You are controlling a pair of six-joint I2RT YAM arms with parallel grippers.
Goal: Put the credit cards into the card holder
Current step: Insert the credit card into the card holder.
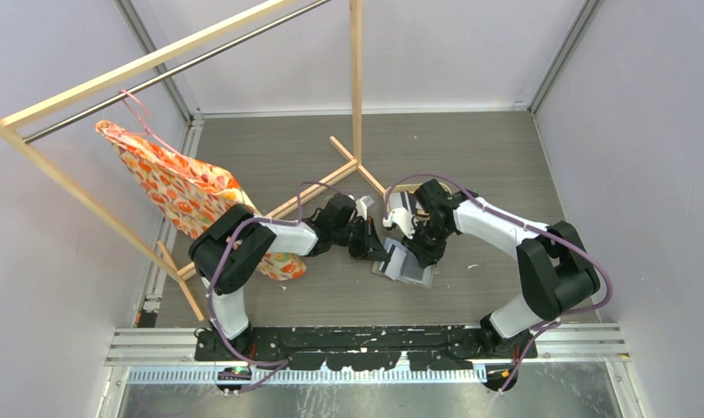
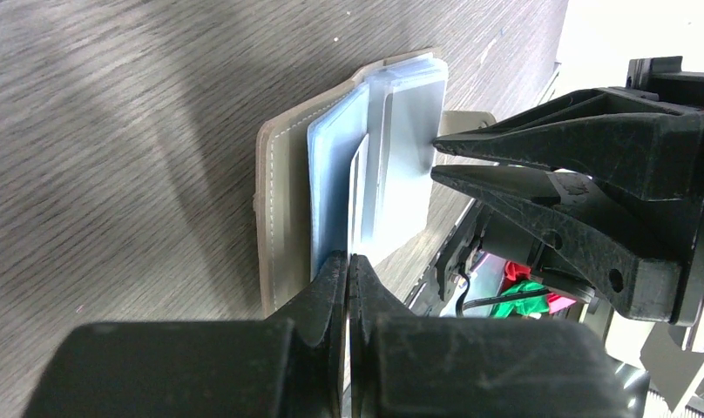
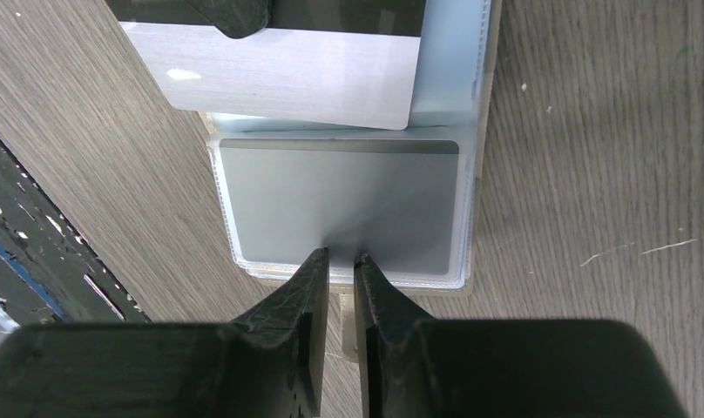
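A card (image 3: 287, 83) lined up at the open card holder (image 2: 279, 218)
The left hand (image 2: 348, 261) is clamped on the card's edge; the right hand (image 3: 340, 257), barely open, has its fingertips at the card holder's clear sleeve (probably to steady it) on the table (image 2: 113, 131).

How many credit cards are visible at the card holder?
2. A whitish card, held by the left pincer, over the card holder; a grey card inside the clear sleeve at the right pincer. More may hide in other sleeves.
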